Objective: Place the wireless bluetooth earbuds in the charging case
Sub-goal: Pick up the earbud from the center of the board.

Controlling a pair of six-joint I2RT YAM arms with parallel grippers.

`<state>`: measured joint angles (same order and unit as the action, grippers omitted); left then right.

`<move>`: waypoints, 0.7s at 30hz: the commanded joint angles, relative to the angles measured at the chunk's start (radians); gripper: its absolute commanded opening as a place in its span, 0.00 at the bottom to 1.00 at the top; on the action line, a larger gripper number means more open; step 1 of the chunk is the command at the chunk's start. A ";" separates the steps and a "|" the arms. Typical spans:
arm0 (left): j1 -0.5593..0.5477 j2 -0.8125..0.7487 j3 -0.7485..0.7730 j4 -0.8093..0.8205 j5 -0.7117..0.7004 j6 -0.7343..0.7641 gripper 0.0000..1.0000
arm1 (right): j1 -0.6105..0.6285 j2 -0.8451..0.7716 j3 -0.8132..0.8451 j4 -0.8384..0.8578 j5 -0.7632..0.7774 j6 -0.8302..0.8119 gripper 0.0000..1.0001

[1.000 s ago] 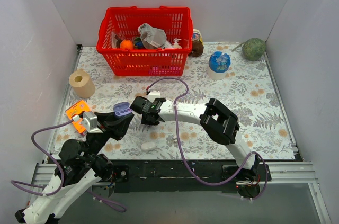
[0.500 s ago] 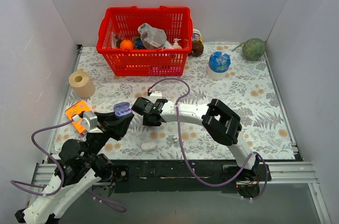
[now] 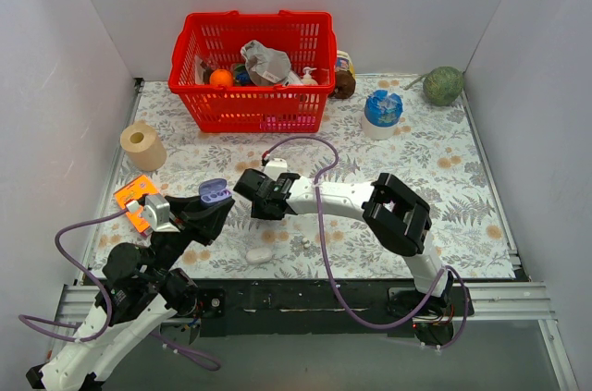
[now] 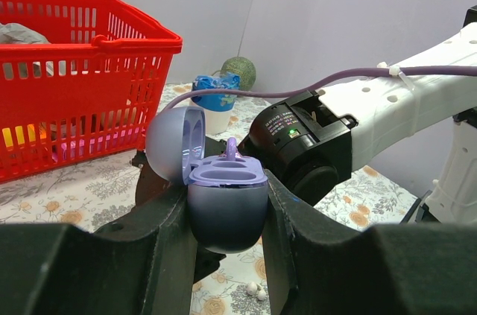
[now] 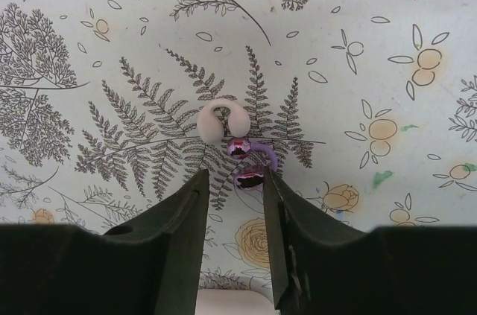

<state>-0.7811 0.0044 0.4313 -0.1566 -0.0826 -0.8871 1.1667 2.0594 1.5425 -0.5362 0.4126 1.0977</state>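
Plainly the case (image 4: 223, 220) is open: lid tipped back, lavender tray up, a small purple piece standing at its back edge. The left gripper (image 4: 226, 197) clamps its dark lower shell, held above the mat (image 5: 373, 47). The red basket (image 3: 250, 106) holds an orange ball (image 3: 221, 79) and a crumpled bag (image 3: 265, 63). One shiny purplish earbud lies on the mat beside a white hook (image 5: 209, 125). The earbud shows between the parted, empty fingers of the right gripper (image 5: 234, 177).

The basket (image 3: 250, 106) walls the far edge left of centre; a roll (image 3: 141, 144) and an orange block (image 3: 135, 199) line the left edge. The right arm (image 3: 338, 195) bars the middle, with the right gripper (image 3: 262, 200) just beside the left gripper (image 3: 215, 199). The mat (image 3: 462, 215) toward the near right corner lies open; a cup (image 3: 382, 110) and a ball (image 3: 443, 86) crowd the far right corner.
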 commanded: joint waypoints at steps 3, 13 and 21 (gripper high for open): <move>-0.001 -0.106 0.014 0.002 0.012 -0.003 0.00 | -0.010 -0.076 -0.042 0.053 0.017 0.001 0.45; -0.001 -0.104 0.009 0.006 0.011 -0.003 0.00 | -0.036 -0.128 -0.136 0.090 0.017 -0.022 0.47; 0.000 -0.093 0.011 0.009 0.012 0.002 0.00 | -0.062 -0.113 -0.139 0.105 0.002 -0.047 0.46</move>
<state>-0.7811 0.0044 0.4313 -0.1570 -0.0780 -0.8898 1.1164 1.9697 1.3964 -0.4637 0.4110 1.0683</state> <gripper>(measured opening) 0.325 0.465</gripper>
